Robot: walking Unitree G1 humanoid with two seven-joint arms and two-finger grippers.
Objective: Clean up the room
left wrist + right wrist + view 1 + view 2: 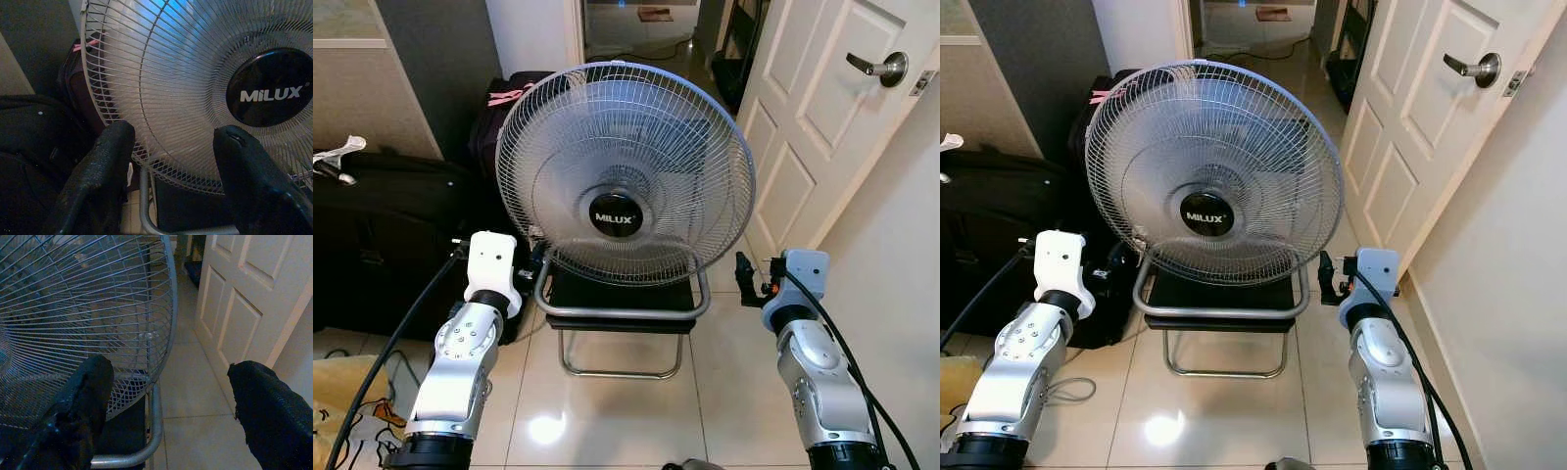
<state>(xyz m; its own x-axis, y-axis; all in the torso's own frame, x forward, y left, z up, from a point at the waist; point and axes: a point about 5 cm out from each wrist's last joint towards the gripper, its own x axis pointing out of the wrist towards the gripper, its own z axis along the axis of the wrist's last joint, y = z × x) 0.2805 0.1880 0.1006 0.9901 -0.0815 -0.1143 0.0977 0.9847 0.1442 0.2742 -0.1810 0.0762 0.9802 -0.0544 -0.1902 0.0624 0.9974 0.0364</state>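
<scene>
So the thing to shift here is the fan [625, 174], a big grey-caged Milux sitting dead centre of the frame on a black chair [623, 296] with a chrome tube frame. Both arms are up on either side of it. The left gripper [168, 147] is just left of the cage's lower edge, jaws spread wide with nothing between them. In its wrist view the fingers [105, 161] frame the grille and the chrome rail below. The right gripper [166, 382] is at the lower right of the cage, also wide open and empty, with one finger in front of the mesh and the other out over the floor tiles [734, 392].

My guess is the step is a two-handed lift of the fan off the chair. To do it well I'd:

- Bring both grippers in at matching height so the fan doesn't tip.
- Grab the outer rim of the cage, not the thin wires, which look like they'd bend.
- Make sure neither jaw catches the chair's rail instead.
- Watch the white door [822, 108] in the upper right and the dark luggage [382, 235] at the left; it's a tight spot.

Can't see the fan's base or cord, so go slow in case something snags.
</scene>
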